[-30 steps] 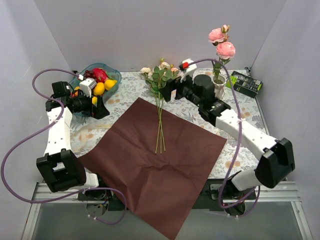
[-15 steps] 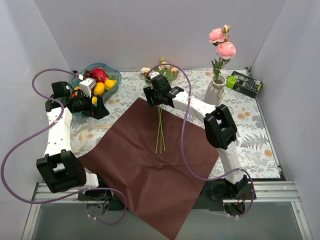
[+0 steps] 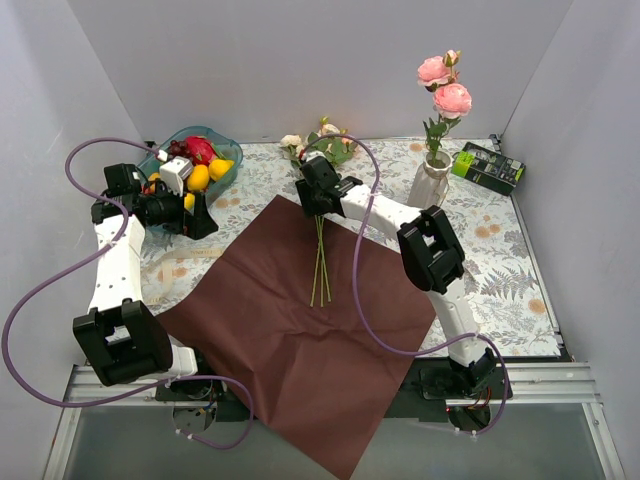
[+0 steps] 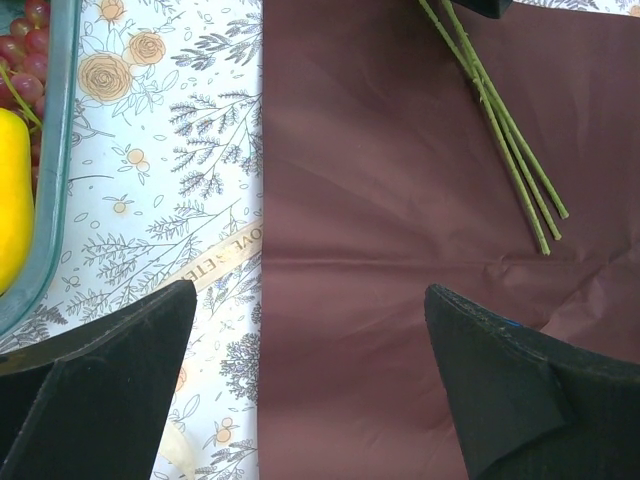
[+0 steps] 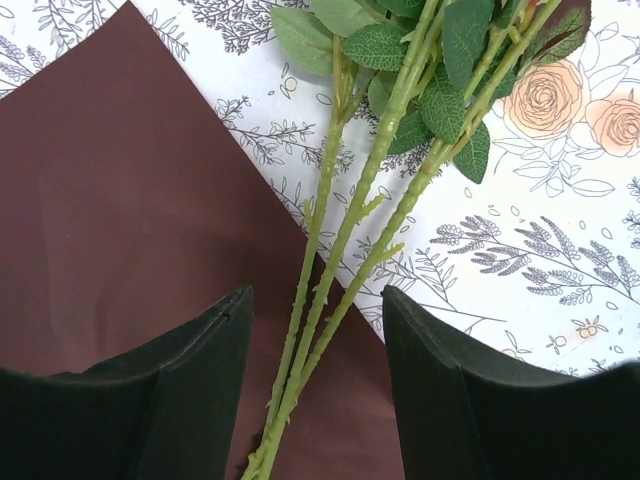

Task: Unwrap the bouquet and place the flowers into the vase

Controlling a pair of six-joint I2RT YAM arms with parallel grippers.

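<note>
One maroon paper (image 3: pixel 310 340) is lying unfolded across the table's middle, its 6 o'clock corner hanging over the edge. At 10 o'clock we are holding our left gripper (image 4: pixel 308 295) beside the bowl (image 3: pixel 228 150), jaws spread wide above paper and cloth (image 4: pixel 170 150), gripping nothing. Loose flowers (image 3: pixel 320 245) are lying at 12 o'clock, heads on the cloth, stems on the paper. Our right gripper (image 5: pixel 317 300) is straddling those stems, jaws apart, gaps showing either side. At 2 o'clock the vase (image 3: pixel 430 185) is standing upright, carrying two pink roses (image 3: pixel 443 85). A ribbon (image 4: pixel 225 257) is lying at the paper's 9 o'clock edge.
</note>
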